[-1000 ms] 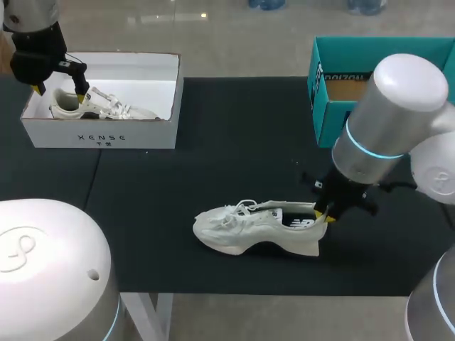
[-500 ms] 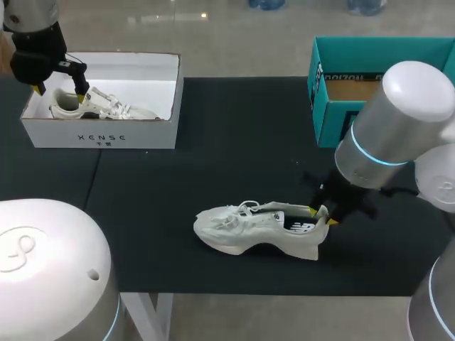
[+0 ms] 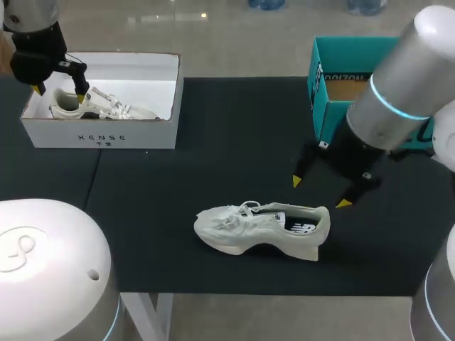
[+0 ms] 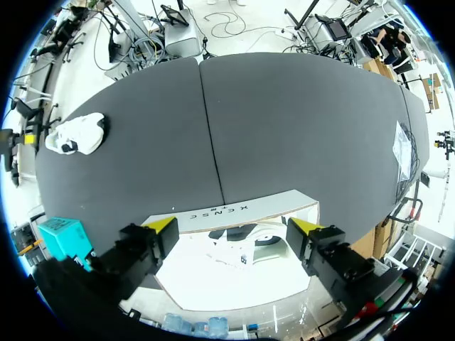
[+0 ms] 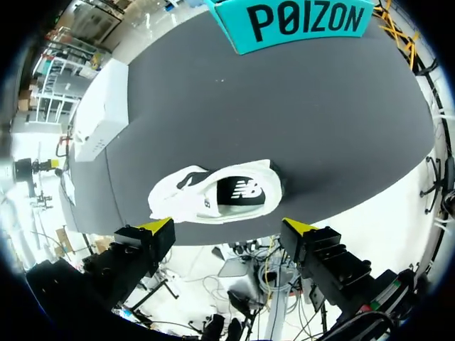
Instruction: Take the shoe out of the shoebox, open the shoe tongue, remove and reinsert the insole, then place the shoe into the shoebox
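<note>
**Right gripper spread above the shoe's heel; left gripper spread over the white box**

A white shoe (image 3: 263, 229) lay on its sole on the black desk (image 3: 234, 128), out of any box, near the desk's front edge. Its toe pointed toward the left arm's side and its heel toward the right arm's side. The opening was wide enough to show a dark insole (image 3: 298, 224) inside.

The right gripper (image 3: 320, 192) hung just above and behind the heel with its yellow-tipped fingers spread wide, touching nothing. In the right wrist view the whole shoe lay ahead of the fingers, clear of both tips.

Behind the right arm stood a teal shoebox (image 3: 323, 99), open at the top, at the far right of the desk and well apart from the shoe.

At the far left corner sat a white shoebox (image 3: 99, 131), also open, with a second white shoe (image 3: 106, 108) lying inside it. The left gripper (image 3: 60, 92) was at the heel end of this box, fingers spread apart. The left wrist view showed the box's front wall and the shoe inside between the two tips. Whether the tips touched that shoe could not be told.
</note>
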You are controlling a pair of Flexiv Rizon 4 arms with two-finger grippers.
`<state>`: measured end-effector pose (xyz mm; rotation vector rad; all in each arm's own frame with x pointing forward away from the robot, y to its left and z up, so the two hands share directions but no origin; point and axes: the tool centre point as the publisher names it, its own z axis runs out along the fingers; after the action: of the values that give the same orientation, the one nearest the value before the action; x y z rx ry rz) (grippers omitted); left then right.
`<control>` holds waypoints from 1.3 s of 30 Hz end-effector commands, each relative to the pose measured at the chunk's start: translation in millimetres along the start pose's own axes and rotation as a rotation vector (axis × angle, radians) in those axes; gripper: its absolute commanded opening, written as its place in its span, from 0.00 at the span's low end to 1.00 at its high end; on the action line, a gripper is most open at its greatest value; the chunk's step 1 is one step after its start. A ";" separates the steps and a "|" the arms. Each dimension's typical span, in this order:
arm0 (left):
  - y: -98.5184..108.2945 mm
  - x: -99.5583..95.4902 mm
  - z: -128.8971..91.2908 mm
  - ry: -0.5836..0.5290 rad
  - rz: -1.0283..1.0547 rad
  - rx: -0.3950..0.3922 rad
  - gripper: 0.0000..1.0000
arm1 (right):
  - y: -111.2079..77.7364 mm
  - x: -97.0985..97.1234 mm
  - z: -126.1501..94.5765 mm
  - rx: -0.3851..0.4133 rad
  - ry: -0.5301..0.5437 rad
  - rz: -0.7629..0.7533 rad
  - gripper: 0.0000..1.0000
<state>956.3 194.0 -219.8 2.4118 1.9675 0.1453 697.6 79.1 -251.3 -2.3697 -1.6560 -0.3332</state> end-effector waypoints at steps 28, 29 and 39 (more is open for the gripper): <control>-0.6 0.2 0.0 0.001 0.001 -0.002 1.00 | 11.3 -0.5 -3.5 0.130 0.041 -0.008 1.00; -0.6 0.2 0.0 0.001 0.001 -0.002 1.00 | 11.3 -0.5 -3.5 0.130 0.041 -0.008 1.00; -0.6 0.2 0.0 0.001 0.001 -0.002 1.00 | -9.4 -14.3 -7.1 -0.022 -0.240 -0.395 1.00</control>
<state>956.3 194.0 -219.8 2.4119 1.9674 0.1453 690.1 63.6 -256.4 -2.2133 -1.9227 -0.1665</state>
